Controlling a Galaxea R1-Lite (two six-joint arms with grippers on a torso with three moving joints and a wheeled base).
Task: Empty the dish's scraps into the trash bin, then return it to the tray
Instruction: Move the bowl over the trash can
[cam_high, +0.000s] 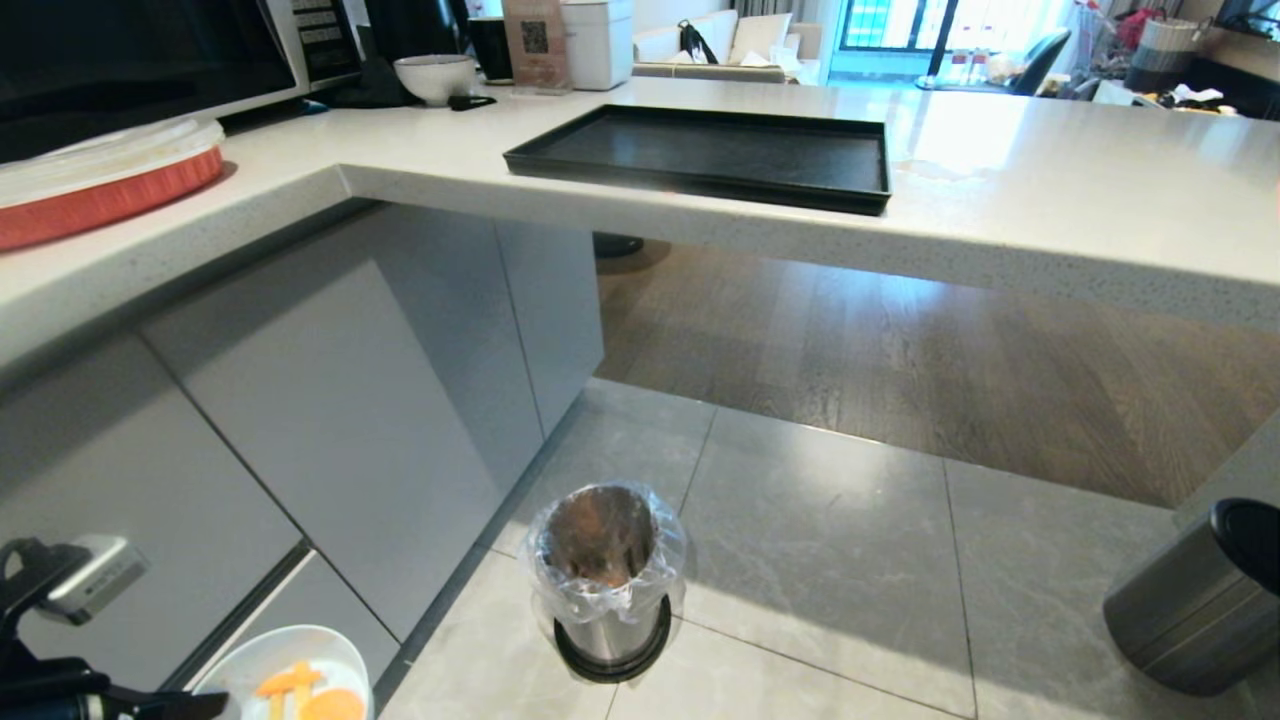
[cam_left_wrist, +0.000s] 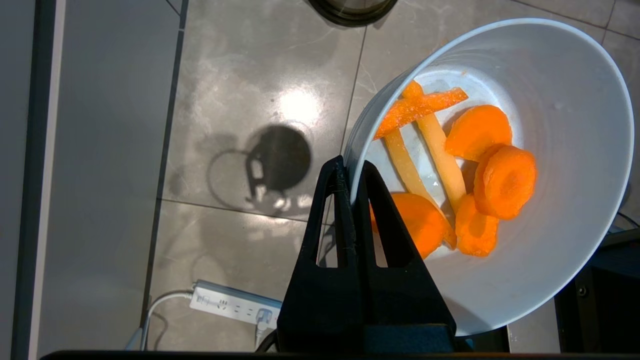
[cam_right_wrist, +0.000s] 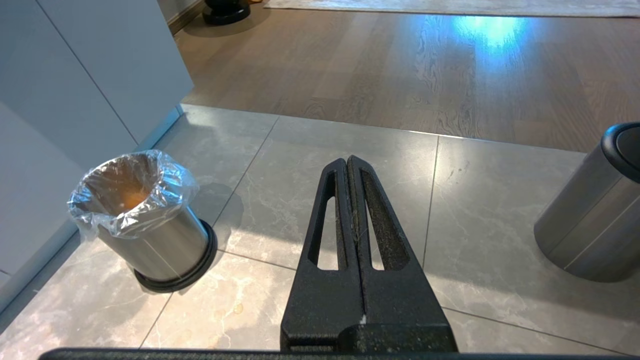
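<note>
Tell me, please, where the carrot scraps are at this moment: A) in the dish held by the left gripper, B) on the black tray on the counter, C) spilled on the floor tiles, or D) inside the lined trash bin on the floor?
A: the orange and pale scraps lie inside the dish, whose rim the left gripper pinches; the trash bin stands apart on the floor, and the tray holds nothing.

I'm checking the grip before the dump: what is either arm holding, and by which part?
The left gripper holds the dish by its rim, jaws pinching the wall. The scraps are still inside. The right gripper is shut on nothing.
</note>
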